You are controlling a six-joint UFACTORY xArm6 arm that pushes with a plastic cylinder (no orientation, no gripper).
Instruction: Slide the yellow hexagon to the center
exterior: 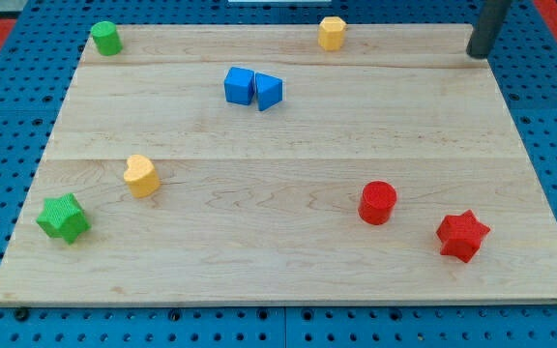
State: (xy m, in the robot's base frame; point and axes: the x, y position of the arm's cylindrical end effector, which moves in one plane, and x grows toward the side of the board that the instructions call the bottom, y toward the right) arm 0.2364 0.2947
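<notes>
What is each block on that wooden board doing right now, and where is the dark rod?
yellow hexagon: top edge, untouched
yellow heart: left, alone
blue cube: touching blue triangle
green cylinder: top-left corner
green star: bottom left
red cylinder: upright
red star: bottom right
my tip: top right, touching nothing

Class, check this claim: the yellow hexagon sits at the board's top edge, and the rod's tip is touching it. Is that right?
Not quite. The yellow hexagon is at the top edge of the board, but my tip is not touching it; it stands well apart, toward the view's right. The camera view shows this.
</notes>
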